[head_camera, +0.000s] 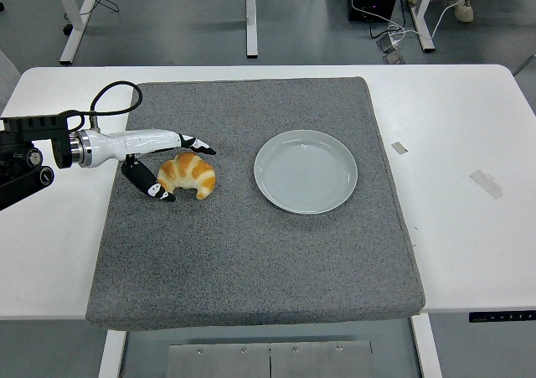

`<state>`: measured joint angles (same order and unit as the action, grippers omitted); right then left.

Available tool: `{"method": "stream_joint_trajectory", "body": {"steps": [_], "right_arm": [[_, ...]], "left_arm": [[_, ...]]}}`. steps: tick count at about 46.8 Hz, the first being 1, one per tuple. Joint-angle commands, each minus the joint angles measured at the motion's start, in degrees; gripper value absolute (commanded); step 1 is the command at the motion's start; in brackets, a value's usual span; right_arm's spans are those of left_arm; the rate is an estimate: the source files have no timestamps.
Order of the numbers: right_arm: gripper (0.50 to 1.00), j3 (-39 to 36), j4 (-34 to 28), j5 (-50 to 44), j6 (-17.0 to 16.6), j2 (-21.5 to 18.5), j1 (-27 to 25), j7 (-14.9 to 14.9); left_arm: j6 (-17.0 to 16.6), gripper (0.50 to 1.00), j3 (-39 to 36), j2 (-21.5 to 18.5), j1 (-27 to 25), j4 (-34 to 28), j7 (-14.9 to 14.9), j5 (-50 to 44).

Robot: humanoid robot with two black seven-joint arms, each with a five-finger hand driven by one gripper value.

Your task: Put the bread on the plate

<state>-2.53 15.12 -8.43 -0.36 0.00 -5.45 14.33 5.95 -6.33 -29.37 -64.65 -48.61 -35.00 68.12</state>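
Left hand (172,167) at centre left of the frame, fingers spread around the bread (188,175), thumb below its left end, other fingers over its top; not closed on it. Bread lies on the grey mat (251,261), left of the plate (306,171), apart from it. Good grasp likely needs fingers closing across the middle, gentle squeeze, then lift clear before going right.

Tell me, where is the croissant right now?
In the head view, the croissant lies on the grey mat's left part, left of the plate, between the left robot hand's fingers.
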Motion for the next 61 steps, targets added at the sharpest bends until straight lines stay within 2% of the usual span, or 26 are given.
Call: {"method": "stream_joint_trajectory", "body": {"steps": [1, 11, 23, 34, 37, 40, 43, 61], "right_arm": [[1.000, -0.02, 0.00, -0.01, 0.01, 0.00, 0.00, 0.00], [1.000, 0.07, 0.00, -0.01, 0.01, 0.00, 0.00, 0.00], [1.000, 0.16, 0.00, -0.01, 0.01, 0.00, -0.09, 0.00], [1.000, 0.24, -0.09, -0.01, 0.01, 0.00, -0.09, 0.00], [1.000, 0.24, -0.09, -0.01, 0.01, 0.00, -0.09, 0.00], [1.000, 0.24, -0.09, -0.01, 0.01, 0.00, -0.09, 0.00], [1.000, 0.24, -0.09, -0.01, 0.01, 0.00, -0.09, 0.00], [1.000, 0.24, -0.18, -0.01, 0.01, 0.00, -0.09, 0.00]], "left_arm": [[-0.41, 0.904, 0.00, 0.02, 0.31, 0.00, 0.00, 0.00], [-1.29, 0.871, -0.17, 0.02, 0.48, 0.00, 0.00, 0.09], [-3.66, 0.760, -2.10, 0.02, 0.40, 0.00, 0.00, 0.09], [-6.65, 0.693, -4.39, 0.37, 0.31, 0.00, 0.00, 0.17], [-7.18, 0.648, -4.65, 0.89, 0.31, 0.09, 0.00, 0.17], [-7.18, 0.556, -4.65, 1.16, 0.31, 0.79, 0.00, 0.09], [-7.18, 0.501, -4.65, 1.68, 0.22, 1.84, 0.00, 0.09], [-7.18, 0.500, -3.95, 2.74, -0.39, 3.87, 0.00, -2.46]]}}
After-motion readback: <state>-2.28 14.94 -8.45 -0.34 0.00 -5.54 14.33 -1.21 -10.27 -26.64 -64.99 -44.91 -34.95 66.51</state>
